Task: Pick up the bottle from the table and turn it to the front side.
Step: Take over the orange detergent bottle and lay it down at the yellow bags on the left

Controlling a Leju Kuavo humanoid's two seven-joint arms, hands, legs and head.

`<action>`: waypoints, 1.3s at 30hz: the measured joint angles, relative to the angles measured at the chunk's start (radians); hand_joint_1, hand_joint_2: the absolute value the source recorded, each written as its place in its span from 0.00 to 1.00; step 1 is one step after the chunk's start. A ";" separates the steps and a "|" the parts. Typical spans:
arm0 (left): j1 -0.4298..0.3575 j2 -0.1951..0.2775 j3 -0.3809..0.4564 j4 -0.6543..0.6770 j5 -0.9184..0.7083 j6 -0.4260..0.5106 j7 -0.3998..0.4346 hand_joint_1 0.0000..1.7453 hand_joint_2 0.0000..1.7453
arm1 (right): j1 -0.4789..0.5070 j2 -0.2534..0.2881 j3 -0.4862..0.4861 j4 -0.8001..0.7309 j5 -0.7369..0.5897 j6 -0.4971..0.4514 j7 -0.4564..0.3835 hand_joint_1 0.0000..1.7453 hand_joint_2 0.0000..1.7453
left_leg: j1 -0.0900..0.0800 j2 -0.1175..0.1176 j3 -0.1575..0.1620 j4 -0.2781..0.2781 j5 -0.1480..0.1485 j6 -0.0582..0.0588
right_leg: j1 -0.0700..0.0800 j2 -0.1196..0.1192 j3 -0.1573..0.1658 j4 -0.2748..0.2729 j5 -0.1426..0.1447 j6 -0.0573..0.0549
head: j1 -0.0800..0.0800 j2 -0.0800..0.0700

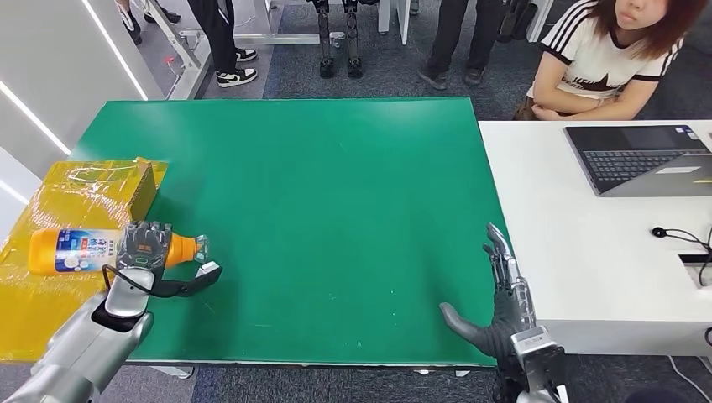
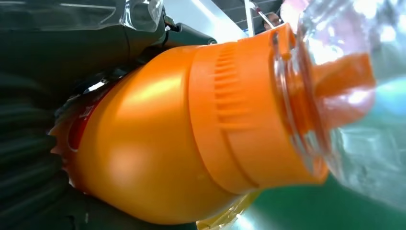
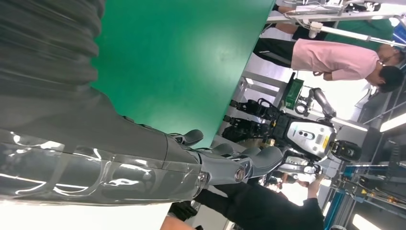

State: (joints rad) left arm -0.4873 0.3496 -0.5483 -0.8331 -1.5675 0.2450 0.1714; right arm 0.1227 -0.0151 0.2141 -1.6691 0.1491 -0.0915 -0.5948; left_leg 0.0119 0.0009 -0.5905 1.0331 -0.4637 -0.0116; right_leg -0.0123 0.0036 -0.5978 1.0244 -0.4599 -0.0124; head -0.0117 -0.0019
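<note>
Left hand is wrapped around the orange bottle near its neck; the bottle lies sideways, long axis running left of that hand, cap to its right. Right hand, fingers spread and empty, rests well apart

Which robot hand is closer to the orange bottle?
The left hand. It grips the orange bottle near its neck at the table's left edge. The right hand rests far across the green table, open.
</note>
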 joint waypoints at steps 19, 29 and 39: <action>0.016 -0.118 0.084 0.054 0.020 0.213 -0.295 0.00 1.00 | 0.008 0.026 -0.002 -0.069 0.048 0.017 0.024 0.00 1.00 | 0.000 -0.003 0.000 0.001 0.000 0.000 | 0.000 -0.003 0.001 0.000 0.000 0.000 | 0.000 0.000; -0.012 -0.164 0.087 0.080 0.083 0.283 -0.367 0.00 1.00 | 0.004 0.026 0.016 -0.085 0.045 0.003 0.045 0.00 1.00 | 0.000 -0.002 0.000 0.000 0.000 0.000 | 0.000 -0.003 0.001 0.000 0.000 0.000 | 0.000 0.000; -0.034 -0.195 0.087 0.114 0.096 0.284 -0.369 0.00 1.00 | 0.003 0.025 0.016 -0.086 0.038 -0.003 0.058 0.00 1.00 | 0.000 -0.002 0.000 0.000 0.000 0.000 | 0.000 -0.003 0.001 0.000 0.000 0.000 | 0.000 0.000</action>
State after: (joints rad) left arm -0.5215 0.1551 -0.4612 -0.7189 -1.4716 0.5286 -0.1976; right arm 0.1253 0.0103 0.2305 -1.7552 0.1868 -0.0941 -0.5372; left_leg 0.0115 -0.0014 -0.5902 1.0335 -0.4633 -0.0117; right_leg -0.0124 0.0011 -0.5969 1.0242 -0.4594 -0.0123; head -0.0118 -0.0019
